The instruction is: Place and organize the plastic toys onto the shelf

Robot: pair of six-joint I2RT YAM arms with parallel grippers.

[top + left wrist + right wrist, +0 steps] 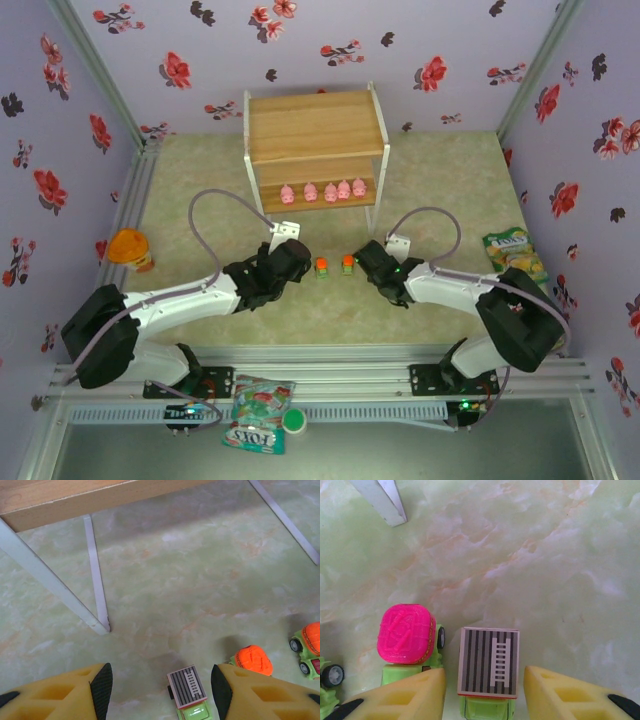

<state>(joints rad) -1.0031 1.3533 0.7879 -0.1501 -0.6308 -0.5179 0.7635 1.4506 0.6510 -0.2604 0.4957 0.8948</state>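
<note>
The two-tier wooden shelf [315, 128] stands at the back, with several pink pigs [322, 190] in a row on its lower board. Two orange-topped cars [321, 266] [347, 264] sit on the table between my grippers. My left gripper [290, 262] [160, 685] is open well above the table, a grey striped-top car [187, 689] seen below between its fingers, nearer the right one. My right gripper [372, 262] [484, 680] is open too, straddling another grey striped-top car [489, 662] without touching it. A pink-topped car [406, 635] sits just left of that one.
The shelf's white leg [55, 587] is ahead of the left gripper. An orange-lidded jar [130, 247] stands far left, a candy bag [515, 252] far right. A FOX'S bag [255, 415] lies on the near rail. Flowered walls close in three sides.
</note>
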